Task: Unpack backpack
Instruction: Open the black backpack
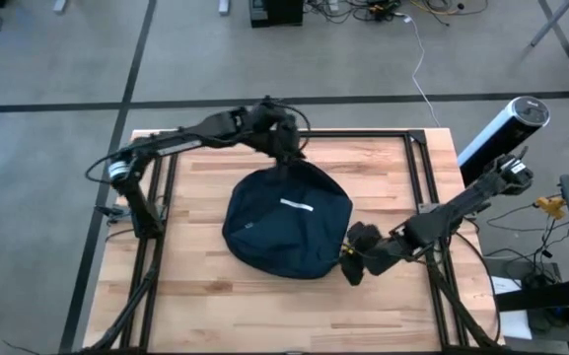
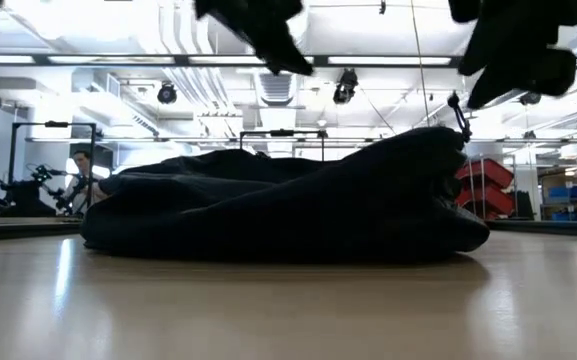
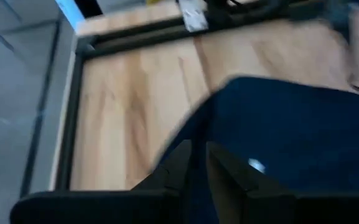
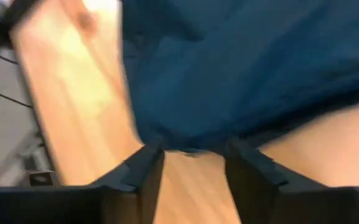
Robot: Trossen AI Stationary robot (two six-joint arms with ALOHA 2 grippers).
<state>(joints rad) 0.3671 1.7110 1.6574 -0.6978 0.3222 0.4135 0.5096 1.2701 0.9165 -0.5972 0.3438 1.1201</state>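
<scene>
Wooden desk carries backpack mid-desk; my left tool is above its far edge, right tool apart at near-right edge.

Wooden table on black frame; red bins behind.

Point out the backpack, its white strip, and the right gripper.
backpack (image 1: 284, 232): high view, middle of its navy fabric top.
white strip (image 1: 297, 205): high view, centre of the short strip on the backpack's upper face.
right gripper (image 4: 191, 180): right wrist view, midway between its fingertips, at the backpack's edge.
</scene>
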